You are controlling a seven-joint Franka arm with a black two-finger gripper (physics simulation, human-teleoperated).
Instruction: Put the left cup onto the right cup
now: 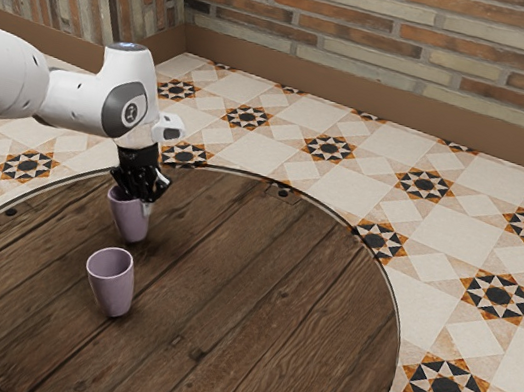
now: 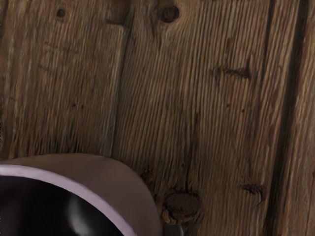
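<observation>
Two cups: far cup [image 1: 129,218], near cup [image 1: 111,280] — close together on table [image 1: 264,298]
Claw [image 1: 138,190]: clamped on far cup's rim

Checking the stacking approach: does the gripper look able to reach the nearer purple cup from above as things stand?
Probably yes. The nearer cup stands upright on the table, apart from the farther cup at the gripper, and nothing sits over its open mouth.

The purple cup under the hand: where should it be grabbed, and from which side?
Probably at its rim, from straight above. The cup stands upright on the table, mouth open upward, with smooth tapering sides and no handle to be seen; the hand is already clamped on its rim.
</observation>
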